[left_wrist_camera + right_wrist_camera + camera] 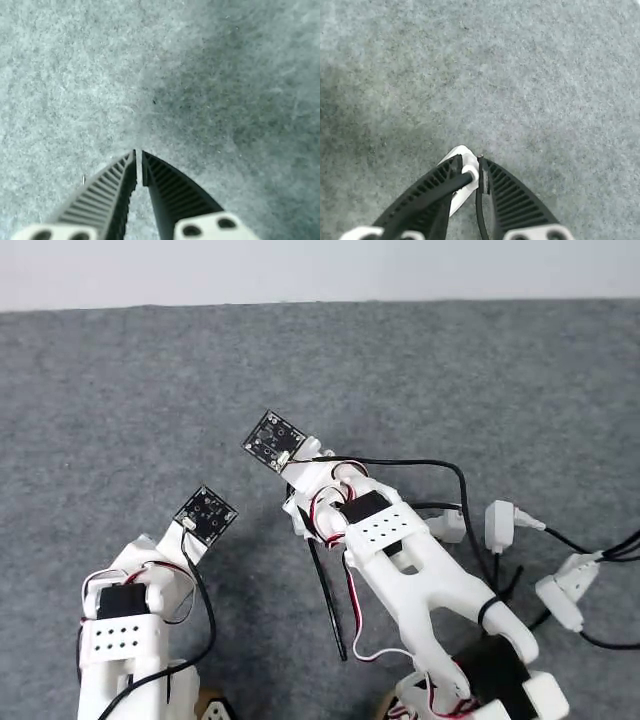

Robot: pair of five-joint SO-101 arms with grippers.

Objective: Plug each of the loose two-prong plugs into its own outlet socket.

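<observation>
Right gripper [471,160] clamps a white two-prong plug [461,151], its black cable [435,192] trailing back along 1 finger, above the grey felt desk [450,370]. Left gripper [138,152] hovers clenched, holding nothing. Near the desk's right edge lie a second plug [500,525] and a white connector [565,592], both cabled.

We're at a robotics lab bench here: grey felt mat [500,380] for a work surface, plain pale wall [320,270] behind, two white plastic arms [440,585] with bare red and black wiring, a bare black square circuit board [273,440] on each, white corded plugs [500,525] lying loose alongside
</observation>
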